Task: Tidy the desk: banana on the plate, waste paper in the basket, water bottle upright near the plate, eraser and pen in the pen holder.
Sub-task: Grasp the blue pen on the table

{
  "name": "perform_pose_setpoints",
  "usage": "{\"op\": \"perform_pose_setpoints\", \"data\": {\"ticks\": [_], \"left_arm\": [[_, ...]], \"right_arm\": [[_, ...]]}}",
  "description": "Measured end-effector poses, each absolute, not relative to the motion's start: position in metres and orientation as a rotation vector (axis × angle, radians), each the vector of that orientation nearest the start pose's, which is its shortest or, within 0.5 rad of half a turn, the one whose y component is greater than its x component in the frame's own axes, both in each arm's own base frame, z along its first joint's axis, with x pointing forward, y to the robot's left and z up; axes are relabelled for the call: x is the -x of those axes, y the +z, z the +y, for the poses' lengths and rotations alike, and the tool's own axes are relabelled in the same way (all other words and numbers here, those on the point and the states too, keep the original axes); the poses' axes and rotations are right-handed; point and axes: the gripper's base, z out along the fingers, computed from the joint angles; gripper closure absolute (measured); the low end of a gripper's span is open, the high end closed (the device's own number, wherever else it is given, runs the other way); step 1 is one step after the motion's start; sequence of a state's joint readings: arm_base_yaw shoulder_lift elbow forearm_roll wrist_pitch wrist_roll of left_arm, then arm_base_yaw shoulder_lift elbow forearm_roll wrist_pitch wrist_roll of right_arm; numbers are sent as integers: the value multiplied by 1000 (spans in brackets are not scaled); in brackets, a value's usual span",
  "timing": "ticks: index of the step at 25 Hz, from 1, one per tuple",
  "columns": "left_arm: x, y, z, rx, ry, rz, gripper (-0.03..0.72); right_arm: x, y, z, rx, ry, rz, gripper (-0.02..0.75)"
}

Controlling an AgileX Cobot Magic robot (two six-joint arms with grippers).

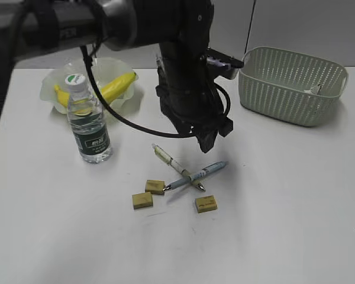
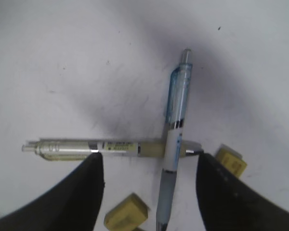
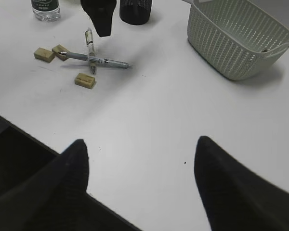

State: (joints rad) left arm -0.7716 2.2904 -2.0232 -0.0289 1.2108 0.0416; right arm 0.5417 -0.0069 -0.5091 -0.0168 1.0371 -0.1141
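Exterior view. Banana (image 1: 119, 84) lies in the wavy-rimmed plate (image 1: 49, 90), upper left of frame: that step looks done. Water bottle (image 1: 87, 120) stands upright just in front of the plate: also done, by my reading. A pale scrap, likely the waste paper (image 1: 315, 89), shows inside the basket (image 1: 293, 84) at upper right; too small to be sure. Left to do: two pens, a cream-barrelled pen (image 1: 173, 164) and a blue pen (image 1: 199, 173), lie crossed at centre of the worktop (image 1: 284, 225), with three tan erasers (image 1: 142, 200) close around them. The left gripper (image 1: 205, 139) hangs just above the pens; from here I cannot tell how its fingers stand. Bottle label is dark green with white marks, unreadable; white lettering on the arm at upper left is also illegible.

Left wrist view. Left fingers (image 2: 82, 197) are spread apart, holding nothing, framing the crossing point of the pens at lower centre. Dark print on the cream barrel is too blurred to read. Two erasers at the bottom edge.

Right wrist view. Right gripper (image 3: 139, 187) sits at bottom of frame, fingers spread wide, nothing between them, well apart from the pens. Pen holder (image 3: 135, 11) stands at top centre, beside the hanging left gripper; I cannot see inside it. Marks on the erasers unreadable.
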Motion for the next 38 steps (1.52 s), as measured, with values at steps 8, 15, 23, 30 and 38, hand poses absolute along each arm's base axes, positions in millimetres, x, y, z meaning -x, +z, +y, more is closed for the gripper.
{"op": "perform_pose_setpoints", "data": {"ticks": [8,15,23,30,38], "left_arm": [[-350,164,-350,-1182,-150,2786,232],[-342,149,-360,-1228,-137,2800,232],[-340,126,-363,-1260,-104,2832,256],[-342,121,-361,-1286,-31,2812,445],[-340,122,-363,-1292,-32,2808,595]], "right_arm": [[5,282,-4,648,253,1907,196],[5,282,-4,648,253,1907,196],[5,282,-4,648,253,1907,196],[5,282,-4,648,253,1907,196],[5,282,-4,648,253,1907,196]]}}
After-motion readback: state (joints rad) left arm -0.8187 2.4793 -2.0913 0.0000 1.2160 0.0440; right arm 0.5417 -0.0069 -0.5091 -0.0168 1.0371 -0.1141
